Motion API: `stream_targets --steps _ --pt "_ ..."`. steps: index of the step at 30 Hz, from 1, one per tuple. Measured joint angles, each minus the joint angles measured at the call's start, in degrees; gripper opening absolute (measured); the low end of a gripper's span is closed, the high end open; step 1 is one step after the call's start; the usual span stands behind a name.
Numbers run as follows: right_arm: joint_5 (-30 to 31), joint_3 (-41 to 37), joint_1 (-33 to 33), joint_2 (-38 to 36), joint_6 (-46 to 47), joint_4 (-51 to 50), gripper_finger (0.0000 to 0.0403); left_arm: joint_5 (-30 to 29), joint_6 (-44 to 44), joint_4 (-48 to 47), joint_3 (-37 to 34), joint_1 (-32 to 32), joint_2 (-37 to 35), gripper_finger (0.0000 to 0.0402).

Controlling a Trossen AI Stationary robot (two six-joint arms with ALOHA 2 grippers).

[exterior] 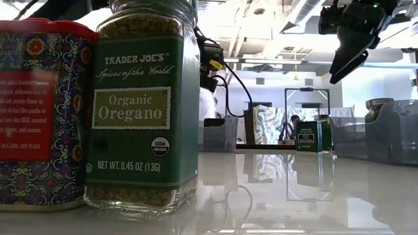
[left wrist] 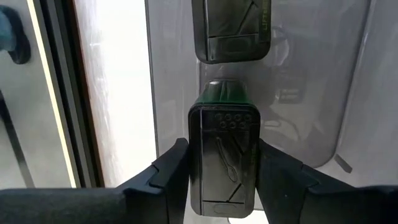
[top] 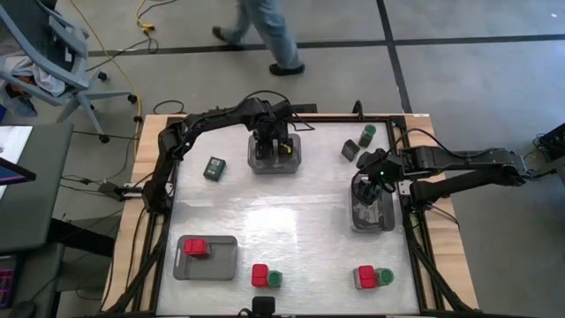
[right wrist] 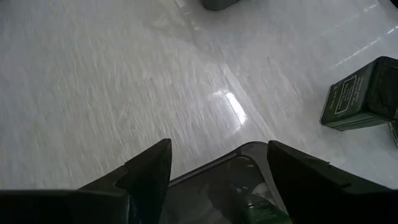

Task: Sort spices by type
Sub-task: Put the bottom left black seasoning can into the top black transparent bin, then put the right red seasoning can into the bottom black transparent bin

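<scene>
Grey trays [top: 231,262] hold few spices; left gripper [left wrist: 222,186] at twelve o'clock hugs a black tin [left wrist: 222,158], right gripper [right wrist: 217,180] open, seven strays remain.

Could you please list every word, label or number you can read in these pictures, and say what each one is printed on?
On the oregano jar, low view:
"TRADER JOE'S"
"Spices of the World"
"Organic Oregano"
"USDA ORGANIC"
"NET WT. 0.45 OZ (13G)"

Red tin beside it: white text on the red panel, too blurred to read.

Dark green tin farther back: label too small to read.

Dark tin, right wrist view: label too small to read.
</scene>
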Motion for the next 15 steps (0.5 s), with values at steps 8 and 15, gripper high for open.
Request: stream_targets --steps 8,15 --pt "0.00 0.00 0.01 0.01 0.00 -0.04 0.0291 -0.02 0.26 0.00 0.00 0.00 0.00 0.0195" --pt "0.00 0.00 0.01 0.01 0.02 -0.04 0.0291 -3.45 -0.25 -0.99 0.56 -0.04 -0.02 0.0210"
